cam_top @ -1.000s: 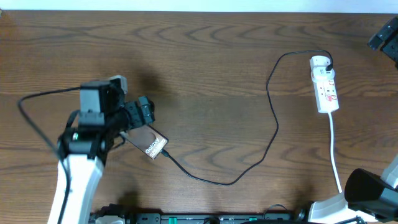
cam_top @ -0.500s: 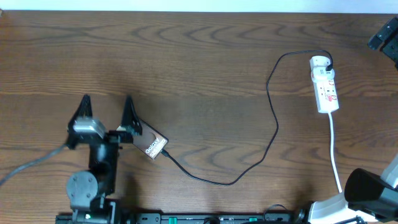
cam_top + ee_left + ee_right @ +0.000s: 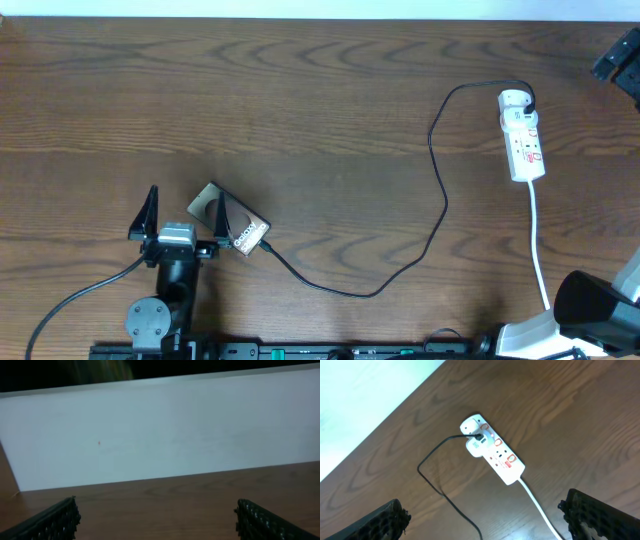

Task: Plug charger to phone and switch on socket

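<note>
The left tool [image 3: 182,215] stands spread wide over the brown wood-grain counter [image 3: 300,120], gripping nothing. The flat rectangular smartphone with a dark brownish screen [image 3: 243,232] lies just beside its right finger [image 3: 220,212], and that finger overlaps it in the overhead view. The long thin black charger cable [image 3: 444,205] meets the phone's end farther from the tool; whether it is fully plugged in cannot be told. The cable runs off to the small white power strip with red markings [image 3: 497,456], which lies ahead of the right tool [image 3: 485,505], whose fingers are spread wide and empty.
</note>
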